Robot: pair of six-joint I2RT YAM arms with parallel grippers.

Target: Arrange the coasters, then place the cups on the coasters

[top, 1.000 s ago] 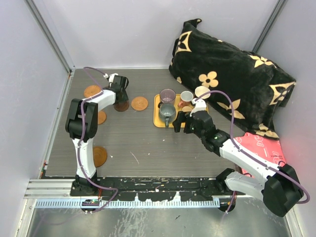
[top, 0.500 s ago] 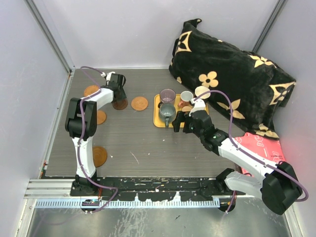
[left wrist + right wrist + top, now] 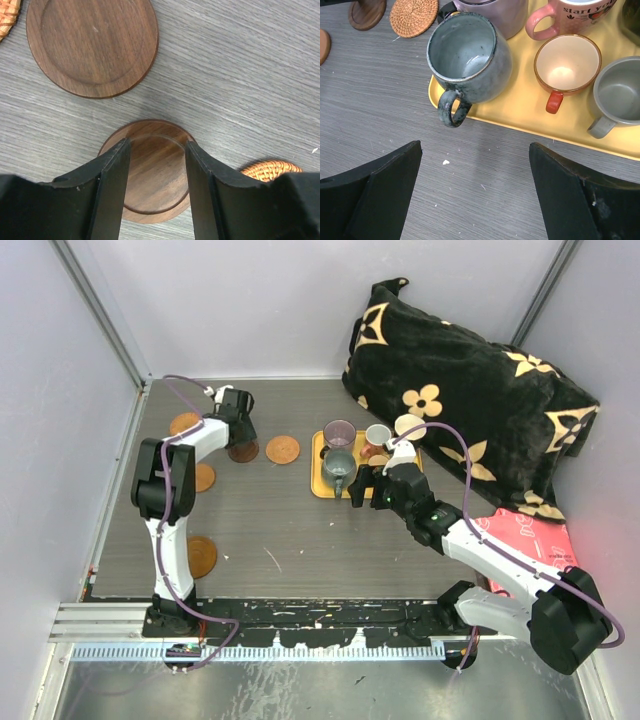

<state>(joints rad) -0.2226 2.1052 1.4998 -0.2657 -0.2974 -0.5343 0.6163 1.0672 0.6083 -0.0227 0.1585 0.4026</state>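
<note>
Coasters [image 3: 283, 449] lie scattered at the left of the table [image 3: 290, 530], cups [image 3: 567, 62] on the yellow tray [image 3: 520, 107], so I judge arranging is in hand: my left claw [image 3: 157, 145], half spread, hangs over a walnut coaster [image 3: 156, 172] it must next pinch, my right claw [image 3: 475, 150] gaping wide.

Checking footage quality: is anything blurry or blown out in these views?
Left wrist: lower walnut coaster grain sharp, the fingers dark and featureless. Right wrist: crisp, with a bright hotspot inside the orange cup. Top external: evenly lit, soft shadows.
</note>
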